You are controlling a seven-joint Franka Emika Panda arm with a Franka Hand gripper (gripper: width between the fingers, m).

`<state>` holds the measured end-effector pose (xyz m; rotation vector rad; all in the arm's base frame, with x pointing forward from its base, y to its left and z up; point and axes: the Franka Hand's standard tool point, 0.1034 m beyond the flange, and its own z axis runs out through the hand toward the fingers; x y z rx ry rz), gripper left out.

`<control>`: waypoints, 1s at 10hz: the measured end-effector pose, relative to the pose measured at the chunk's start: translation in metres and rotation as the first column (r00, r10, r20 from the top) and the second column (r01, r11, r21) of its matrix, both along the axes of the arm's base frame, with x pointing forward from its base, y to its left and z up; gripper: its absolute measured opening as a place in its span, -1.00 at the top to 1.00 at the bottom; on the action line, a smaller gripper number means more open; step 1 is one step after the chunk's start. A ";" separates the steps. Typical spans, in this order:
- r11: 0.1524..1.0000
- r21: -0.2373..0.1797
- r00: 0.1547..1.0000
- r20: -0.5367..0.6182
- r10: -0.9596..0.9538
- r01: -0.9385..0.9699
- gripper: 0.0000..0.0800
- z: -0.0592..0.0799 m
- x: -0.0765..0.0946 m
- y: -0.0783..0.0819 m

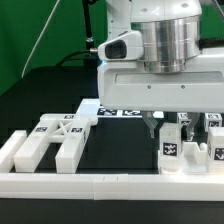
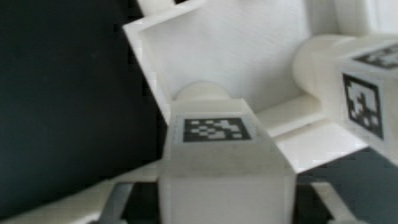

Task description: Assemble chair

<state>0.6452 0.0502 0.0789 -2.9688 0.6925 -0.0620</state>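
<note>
Tagged chair pieces (image 1: pixel 172 152) stand just beside the tool (image 1: pixel 151 126), behind the border bar (image 1: pixel 110 184).

We see a flat matte black tabletop (image 1: pixel 115 150) spreading beneath the gripper (image 1: pixel 166 122) and out to both its sides. A long, low white border bar (image 1: pixel 110 186) runs along the table edge in front of the gripper. Behind and above it, toward the exterior view's left, hangs a green fabric backdrop (image 1: pixel 30 35). The light is even.
</note>
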 end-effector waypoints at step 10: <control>0.869 0.055 0.870 0.003 -0.492 0.491 -0.47 0.002 0.004 0.005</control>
